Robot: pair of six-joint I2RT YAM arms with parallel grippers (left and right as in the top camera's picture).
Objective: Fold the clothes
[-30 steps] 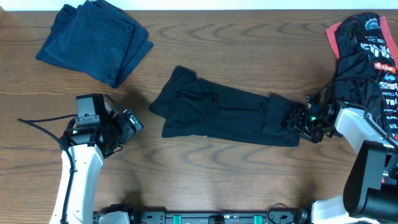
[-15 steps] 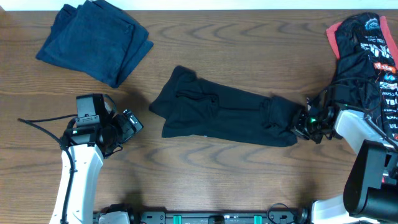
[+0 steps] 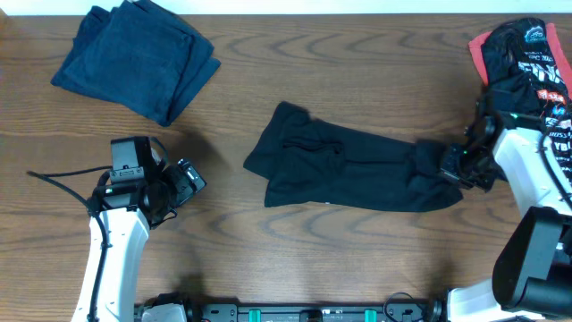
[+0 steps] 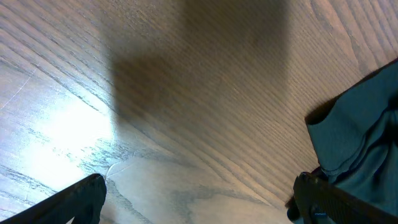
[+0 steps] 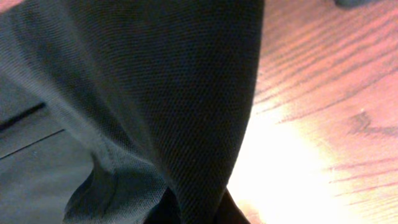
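Observation:
The plain black shirt [image 3: 349, 174] lies as a long, partly folded band across the table's middle. My right gripper [image 3: 453, 166] is shut on its right end. In the right wrist view the black weave [image 5: 155, 93] covers the left and middle of the frame and runs down into the pinched jaws of my right gripper [image 5: 196, 213]. My left gripper [image 3: 189, 179] stands open over bare wood left of the shirt, touching nothing. Its two dark fingertips [image 4: 78, 198] sit far apart in the left wrist view.
A folded dark blue garment [image 3: 134, 58] lies at the back left; the black shirt's left end shows beside my left fingers. A black garment with coral-red trim and white lettering [image 3: 527, 63] is heaped at the back right, just behind my right arm.
My right gripper has shut on the shirt's right end and drawn it to the right; the whole shirt has slid that way. The left arm has not moved.

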